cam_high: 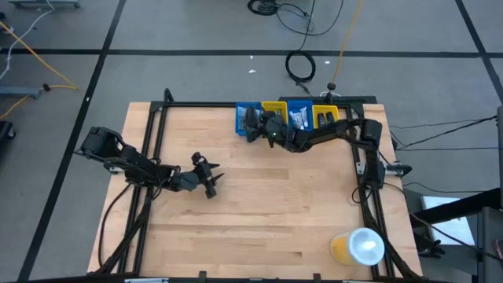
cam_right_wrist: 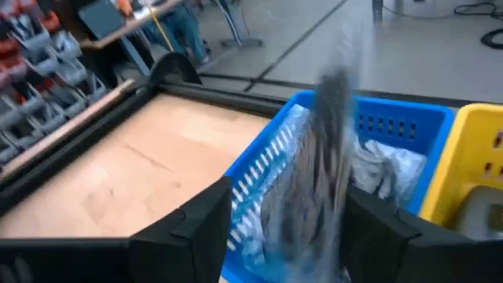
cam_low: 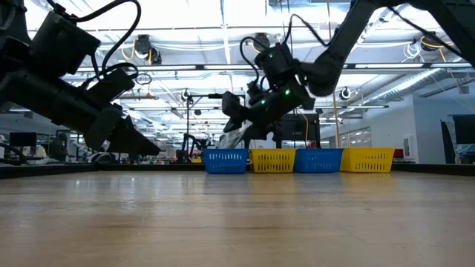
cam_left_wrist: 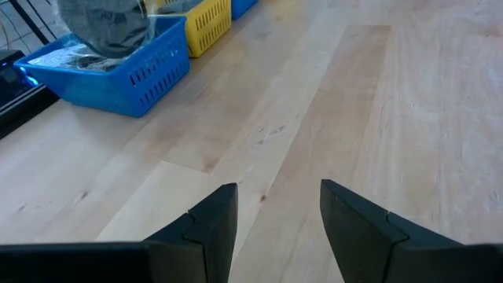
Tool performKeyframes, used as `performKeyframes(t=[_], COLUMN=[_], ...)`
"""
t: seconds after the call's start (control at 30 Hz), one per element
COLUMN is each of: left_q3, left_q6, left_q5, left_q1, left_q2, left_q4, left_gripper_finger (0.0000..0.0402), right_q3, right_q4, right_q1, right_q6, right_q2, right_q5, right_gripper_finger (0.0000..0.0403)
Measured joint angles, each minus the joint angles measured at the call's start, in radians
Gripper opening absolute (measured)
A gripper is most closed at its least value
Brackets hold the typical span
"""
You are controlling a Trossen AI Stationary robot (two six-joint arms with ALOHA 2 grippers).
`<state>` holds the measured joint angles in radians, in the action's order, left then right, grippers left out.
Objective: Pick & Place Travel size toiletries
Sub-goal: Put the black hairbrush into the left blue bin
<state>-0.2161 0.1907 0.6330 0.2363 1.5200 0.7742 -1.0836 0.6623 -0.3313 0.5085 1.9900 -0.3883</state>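
The right gripper [cam_right_wrist: 287, 216] is pinching a clear-wrapped toiletry [cam_right_wrist: 318, 165] just above the end blue bin [cam_right_wrist: 393, 126]. Next it needs to let go. The left gripper [cam_left_wrist: 279, 212] is waiting spread apart over the counter [cam_left_wrist: 393, 118].

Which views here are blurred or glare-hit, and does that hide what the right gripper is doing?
Right wrist view: heavy motion blur; a dark streaked item hangs between the right gripper fingers over the blue bin, its type unreadable. Low view: bright ceiling lights backlight both arms into silhouettes. High view: evenly lit; glare on the cup's white lid. Left wrist view: sharp; left gripper open, empty.
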Motion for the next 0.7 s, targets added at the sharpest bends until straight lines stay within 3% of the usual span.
performKeyframes(t=[0.13, 0.27, 0.57, 0.7], left_q3=[0.000, 0.000, 0.000, 0.000], left_q6=[0.002, 0.002, 0.001, 0.003], left_q5=[-0.003, -0.003, -0.003, -0.003], left_q1=[0.000, 0.000, 0.000, 0.000], left_q2=[0.000, 0.000, 0.000, 0.000], left_q4=[-0.001, -0.001, -0.001, 0.001], left_gripper_finger=[0.0182, 0.0182, 0.0182, 0.0182], right_q3=[0.000, 0.000, 0.000, -0.001], right_q4=[-0.180, -0.277, -0.225, -0.158], right_q1=[0.000, 0.001, -0.025, -0.020], right_q6=[0.001, 0.000, -0.024, -0.047], right_q2=[-0.080, -0.136, -0.103, -0.101], right_q5=[0.000, 0.027, 0.078, 0.083], right_gripper_finger=[0.0199, 0.0175, 0.0025, 0.0010])
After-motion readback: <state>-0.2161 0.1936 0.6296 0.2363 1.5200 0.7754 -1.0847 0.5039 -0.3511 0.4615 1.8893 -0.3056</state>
